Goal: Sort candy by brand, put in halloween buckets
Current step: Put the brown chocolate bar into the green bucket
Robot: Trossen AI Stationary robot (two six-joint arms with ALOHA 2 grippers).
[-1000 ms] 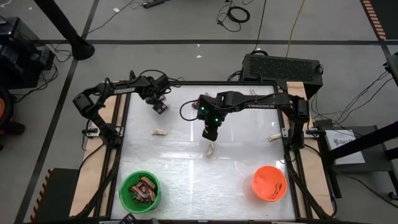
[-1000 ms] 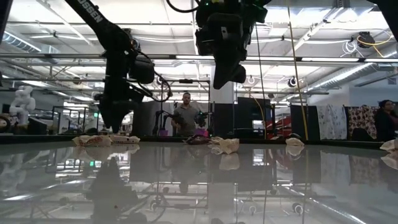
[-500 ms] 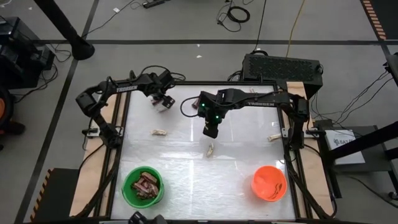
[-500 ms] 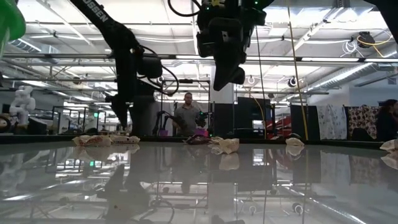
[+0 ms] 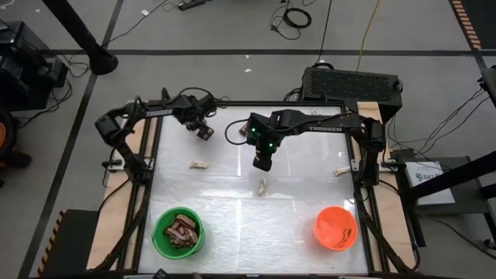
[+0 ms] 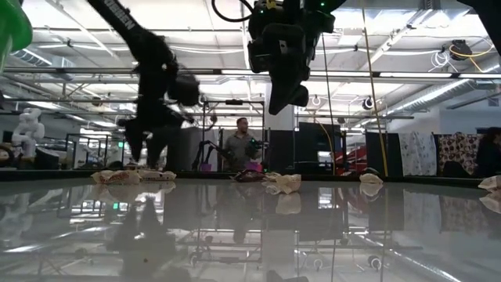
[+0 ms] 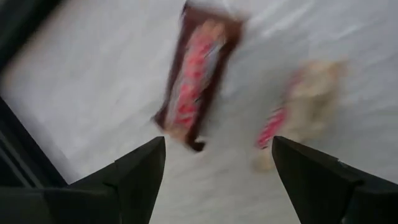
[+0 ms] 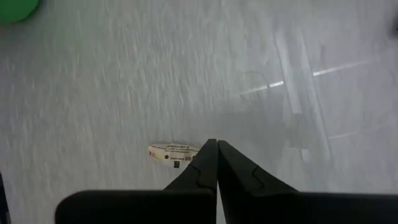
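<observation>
My left gripper hangs open over the table's far left corner, fingers pointing down. Just beyond its fingertips two candy bars lie flat on the table: a dark reddish-brown one and a pale tan one. My right gripper is shut and hovers above the table's middle, clear of a pale bar lying below it. More pale bars lie at the left and right. The green bucket, holding dark bars, stands near left. The orange bucket stands near right.
The table has a dark frame around its glossy white top. A black box sits behind the far right corner. In the low view a person stands in the room beyond the table.
My left gripper has rolled about its own axis while staying over the far left corner, fingers still apart. The green bucket has shifted slightly at the near left.
</observation>
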